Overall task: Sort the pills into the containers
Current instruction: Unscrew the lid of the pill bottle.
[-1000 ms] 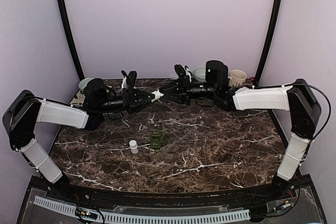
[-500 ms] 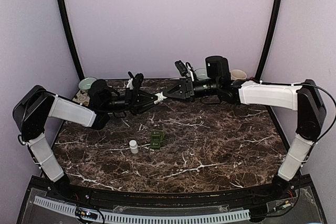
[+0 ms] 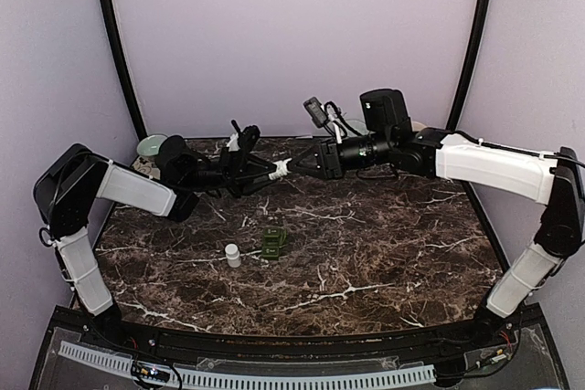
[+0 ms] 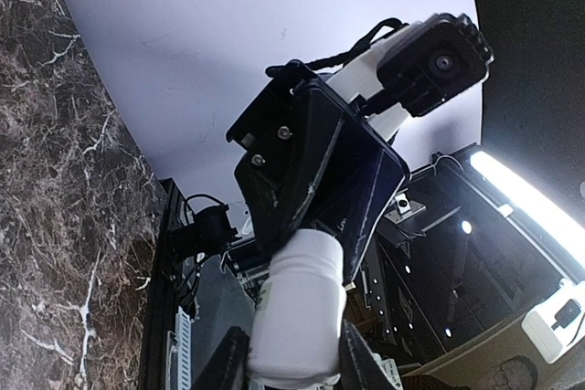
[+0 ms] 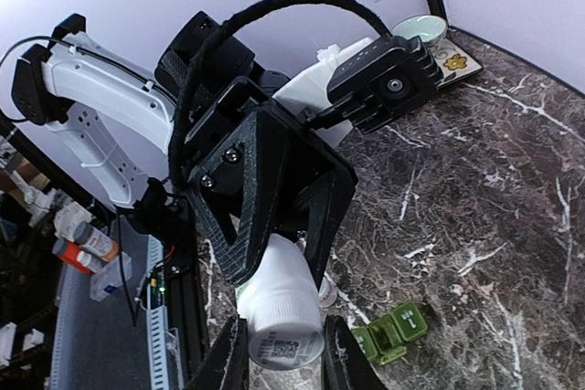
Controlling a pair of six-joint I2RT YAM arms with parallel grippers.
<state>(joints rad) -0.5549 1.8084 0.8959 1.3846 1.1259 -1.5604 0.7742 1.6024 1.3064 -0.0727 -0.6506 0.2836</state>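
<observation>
Starting at the left, we see a pale bowl (image 3: 151,145) at the back corner of the marble table (image 3: 366,262), well apart from the work. Next is the left gripper (image 3: 268,172), raised above the table and clenched on one end of a white pill bottle (image 3: 281,168), which lies almost horizontal in the air. Below it, a small white bottle (image 3: 233,254) stands upright on the table. Near it, to the right, sits the dark green pill box (image 3: 273,242), the container of the task. We cannot see into its compartments, and no loose pills are visible. Further right, the right gripper (image 3: 297,165) is closed on the other end of the same raised bottle, so both arms hold it between them. We cannot tell which end has the cap.

We judge that the bottle is about to be opened. The danger is its position: it is on its side and not above the pill box. If the cap comes off like this, pills may spill and scatter on the marble. If one grip slips during a twist, the bottle may drop.
</observation>
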